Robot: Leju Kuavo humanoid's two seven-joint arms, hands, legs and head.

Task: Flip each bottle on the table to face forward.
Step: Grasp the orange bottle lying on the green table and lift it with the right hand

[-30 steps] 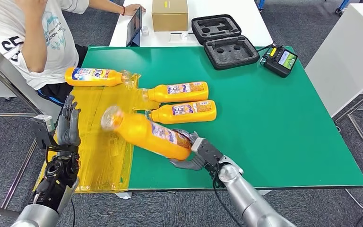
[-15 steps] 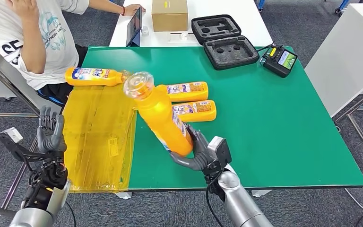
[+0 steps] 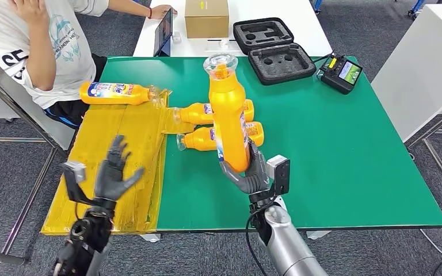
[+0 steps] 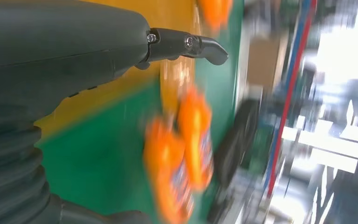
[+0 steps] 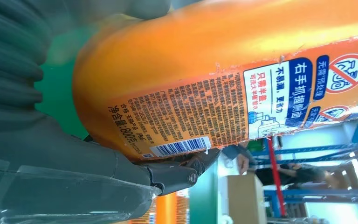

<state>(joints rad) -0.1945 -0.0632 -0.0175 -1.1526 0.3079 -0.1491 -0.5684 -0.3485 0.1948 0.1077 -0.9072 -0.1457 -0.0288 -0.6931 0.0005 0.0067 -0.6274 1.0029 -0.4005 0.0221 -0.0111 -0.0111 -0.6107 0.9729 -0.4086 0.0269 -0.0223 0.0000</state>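
My right hand (image 3: 251,174) grips the base of an orange bottle (image 3: 228,112) and holds it upright above the green table (image 3: 334,149), clear cap up. The right wrist view shows that bottle's back label (image 5: 242,102) with a barcode, close up. Two more orange bottles (image 3: 207,112) (image 3: 198,138) lie on their sides behind the held one, labels up. Another orange bottle (image 3: 115,92) lies on the yellow sheet (image 3: 124,167) at the far left. My left hand (image 3: 113,172) hovers over the sheet's near edge, fingers spread, holding nothing. Blurred lying bottles (image 4: 182,154) appear in the left wrist view.
A person in a white shirt (image 3: 34,40) sits at the table's far left corner. At the back stand a cardboard box (image 3: 206,18), an open black foam case (image 3: 273,49) and a handheld controller (image 3: 340,73). The table's right half is bare green.
My right hand has swung the held bottle from lying tilted leftward to standing upright, moving right. My left hand has moved right and lower toward the sheet, fingers spreading.
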